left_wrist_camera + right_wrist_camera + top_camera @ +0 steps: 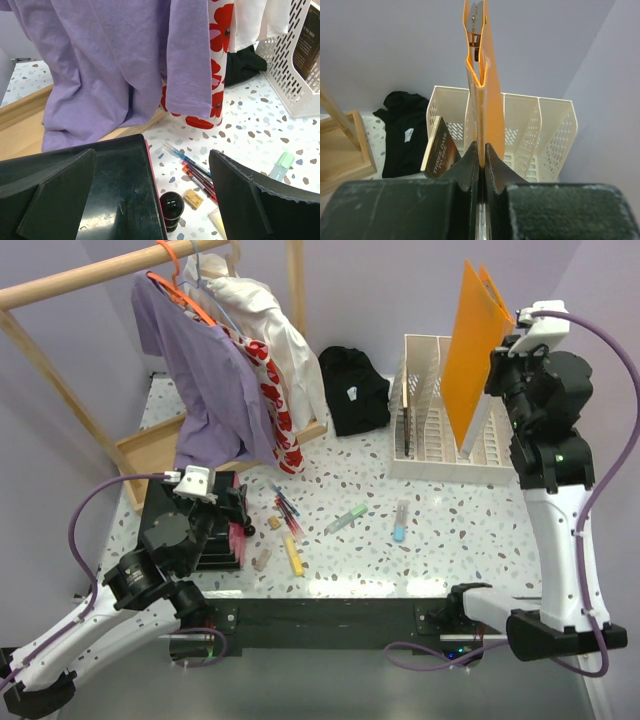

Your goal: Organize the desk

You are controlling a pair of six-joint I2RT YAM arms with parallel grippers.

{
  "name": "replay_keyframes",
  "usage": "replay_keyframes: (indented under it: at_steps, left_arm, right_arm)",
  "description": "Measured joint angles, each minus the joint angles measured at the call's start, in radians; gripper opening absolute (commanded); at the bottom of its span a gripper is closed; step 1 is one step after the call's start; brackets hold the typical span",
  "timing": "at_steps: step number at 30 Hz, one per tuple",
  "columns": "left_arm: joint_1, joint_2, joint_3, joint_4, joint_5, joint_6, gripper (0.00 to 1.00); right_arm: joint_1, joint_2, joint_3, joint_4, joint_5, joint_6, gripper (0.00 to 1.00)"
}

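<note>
The right fingers [467, 165] pinch the orange folder [487, 90] upright at the white file rack [418, 370], likely to slot it in; the left fingers [260, 200] spread wide, well above the tabletop [440, 520] near loose pens [285, 505], ready to grab.

The only lettering that can be made out stands on the dark cover of a book [439, 152] leaning in the left slot of the cream file rack [555, 130]. From the right wrist view its pale capitals seem to read "THREE DAYS TO SEE". The left wrist view catches only "TO SEE" at the frame edge. A white tag [409, 135] on the black garment [400, 117] carries print too small to read.
</note>
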Motion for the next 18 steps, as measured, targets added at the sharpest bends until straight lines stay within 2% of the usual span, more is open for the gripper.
replay_keyframes:
  at_steps: [7,18]
  left_arm:
    - [0.000,0.000,0.000,0.000,0.001,0.000,1.00]
    - [0.001,0.021,0.000,0.000,0.002,0.000,1.00]
  right_arm:
    - [-0.012,0.100,-0.013,0.073,-0.037,0.032,0.00]
    - [-0.043,0.126,0.035,0.097,-0.103,0.171,0.00]
